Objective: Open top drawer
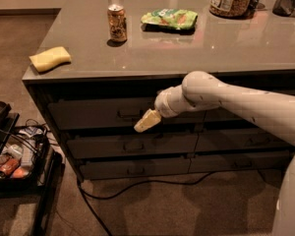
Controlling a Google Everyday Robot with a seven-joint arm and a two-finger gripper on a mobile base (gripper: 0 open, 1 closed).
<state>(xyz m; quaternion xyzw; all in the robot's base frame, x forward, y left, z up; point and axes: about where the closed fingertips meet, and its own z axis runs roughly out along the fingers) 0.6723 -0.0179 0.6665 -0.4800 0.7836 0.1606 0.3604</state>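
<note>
Grey-brown top drawer (88, 114) was sitting right under the desk (226, 53) edge in the left stack. Its front looked flush and shut to me, with the little pull handle (128, 114) at its middle. Your pincer (145, 122) hung just beside that handle, a touch to the right and lower, angled down and to the left. It had nothing in it as far as I could see, and honestly I couldn't tell how far open it was from this angle. If I were you, I'd have nudged it up and left so it lined up square with the handle rather than the gap above the shallower drawer (103, 145) below. Then I'd have got a proper hold on the handle before pulling. Pull straight out from the front, not sideways, or I reckon the drawer would bind or the pincer would slip off. Go easy at the start too, since a jerk could rattle the can (117, 22) standing up top.
</note>
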